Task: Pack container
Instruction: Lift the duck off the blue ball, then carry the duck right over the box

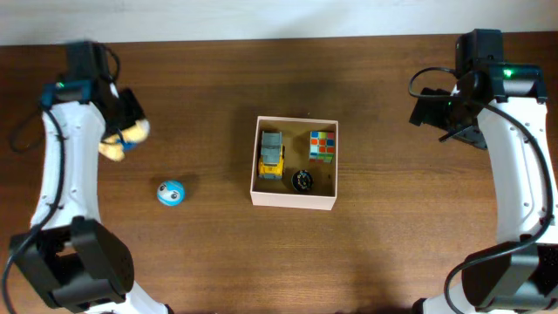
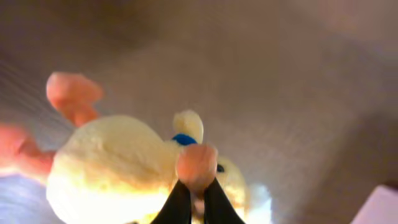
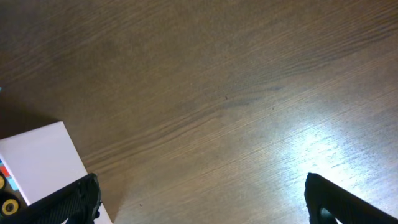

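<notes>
- Your left gripper (image 2: 195,186) is clamped shut on the orange beak of the soft yellow plush duck (image 2: 118,168). The duck's body sits to the left of the jaws.
- Your left arm is stretched along the left side of the brown wooden table (image 1: 392,253), with the wrist bent inward.
- Your right gripper (image 3: 199,208) has its jaws spread wide with nothing between them, only bare table below. That arm is extended with the wrist turned inward.
- The shallow square white-walled container with a tan cardboard floor (image 1: 293,200) sits between both sets of jaws, well apart from each.
- A small blue ball (image 1: 171,193) lies near the left jaws, on the container side.

left arm (image 1: 61,161) and right arm (image 1: 525,166): white shells, black joints (image 1: 91,253), black cables (image 1: 424,81)
</notes>
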